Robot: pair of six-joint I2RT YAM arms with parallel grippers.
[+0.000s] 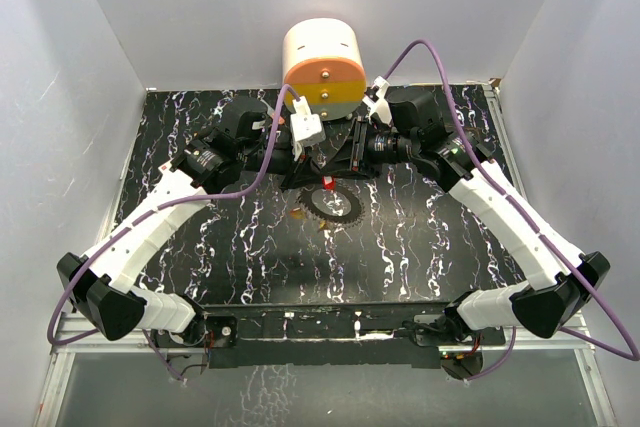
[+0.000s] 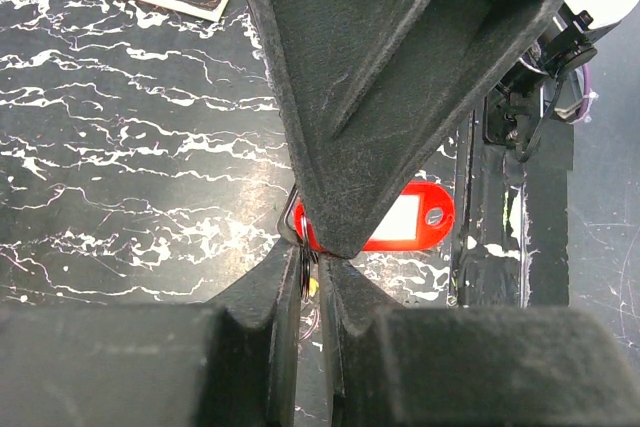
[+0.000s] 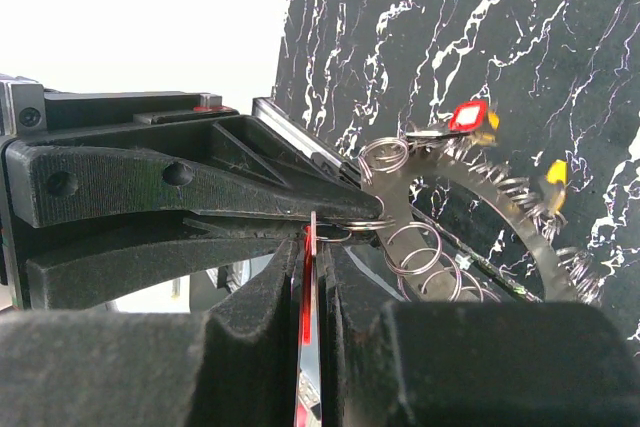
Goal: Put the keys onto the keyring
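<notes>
The keyring (image 1: 349, 212) hangs above mid-tabletop, a little toward the far edge. Just above its far rim I see the right gripper (image 3: 312, 247) clamped on a red key (image 2: 400, 219). The left gripper (image 2: 308, 265) is pinched tight on a wire loop (image 3: 345, 231) of the keyring.

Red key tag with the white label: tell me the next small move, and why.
Probably ease the red plastic key tag, clamped edge-on in the right gripper, toward the nearest wire loop on the toothed silver keyring. The left gripper is shut on one of the keyring's own wire loops; the tag sits right beside the keyring's rim but looks unthreaded.
</notes>
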